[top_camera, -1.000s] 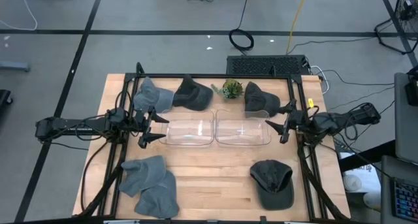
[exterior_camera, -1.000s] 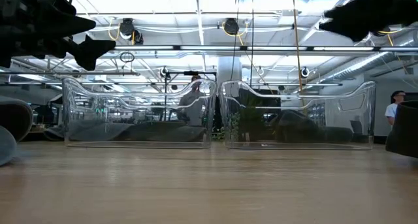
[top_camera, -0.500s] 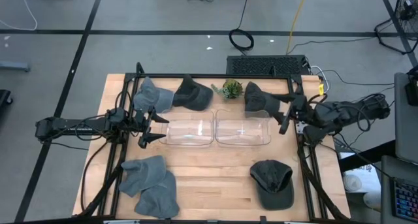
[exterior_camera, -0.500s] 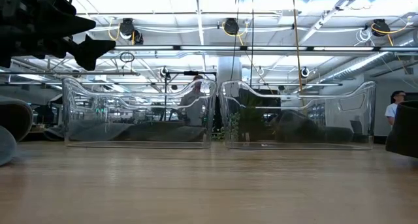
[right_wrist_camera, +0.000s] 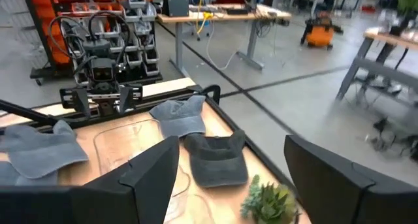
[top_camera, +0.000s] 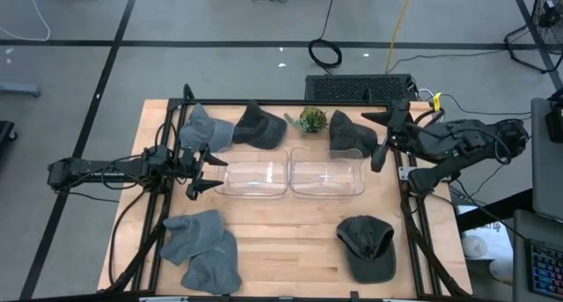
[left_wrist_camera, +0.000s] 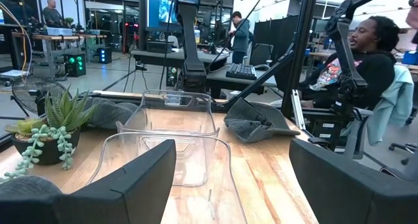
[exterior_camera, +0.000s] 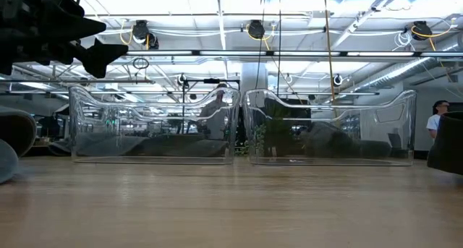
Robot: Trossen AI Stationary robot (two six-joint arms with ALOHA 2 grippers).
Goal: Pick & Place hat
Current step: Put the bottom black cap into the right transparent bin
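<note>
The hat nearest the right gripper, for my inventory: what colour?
Dark grey hat; high view shows it best.

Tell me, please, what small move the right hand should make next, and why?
Probably lower the right hand onto the dark hat at the table's far right corner. The hand is open, hangs beside that hat and holds nothing, and both clear bins look empty. The left hand waits open beside the left bin.

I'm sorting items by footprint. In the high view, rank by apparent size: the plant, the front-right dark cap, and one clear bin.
1. Clear bin
2. Dark cap, somewhat smaller than the bin
3. Plant, clearly the smallest
</note>
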